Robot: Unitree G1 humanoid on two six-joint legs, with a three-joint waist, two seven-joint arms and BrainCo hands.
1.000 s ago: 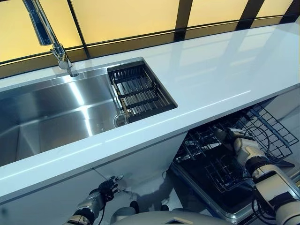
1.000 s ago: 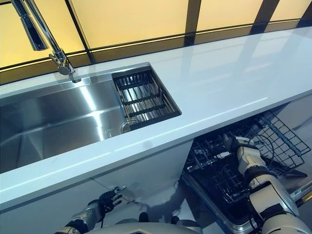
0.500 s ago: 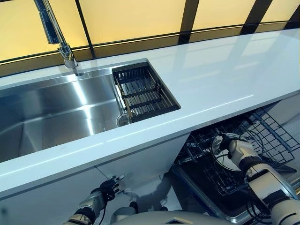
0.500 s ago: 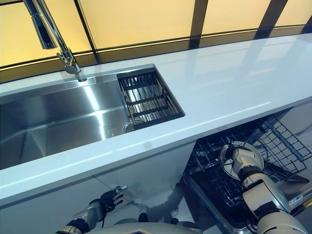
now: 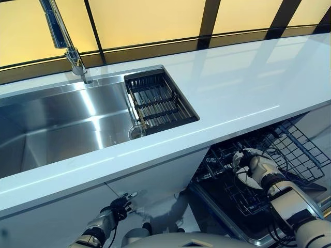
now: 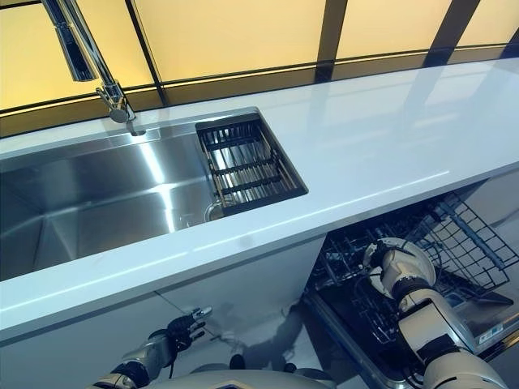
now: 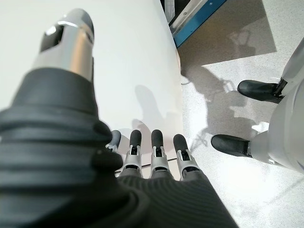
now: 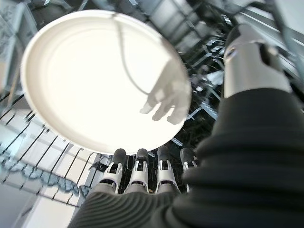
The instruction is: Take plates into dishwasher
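A round white plate (image 8: 95,80) lies tilted on the wires of the pulled-out lower dishwasher rack (image 5: 295,150), under the counter at the right. My right hand (image 5: 260,168) is just above the plate (image 5: 242,166), open. Its fingers (image 8: 138,167) are straight and close to the rim, its thumb is off to the side, and its shadow falls on the plate's face. My left hand (image 5: 118,208) hangs low at the lower left beside the white cabinet front (image 7: 118,57), open and empty.
The white counter (image 5: 248,77) overhangs the rack. A steel sink (image 5: 62,124) with a dark drain basket (image 5: 158,101) and a tall faucet (image 5: 64,41) lies to the left. The dishwasher's open door (image 5: 243,227) juts out below the rack.
The whole picture shifted a little early on. My right hand sank deeper into the rack, and the plate came into sight beside it; the hand now covers part of it. The left hand stayed put.
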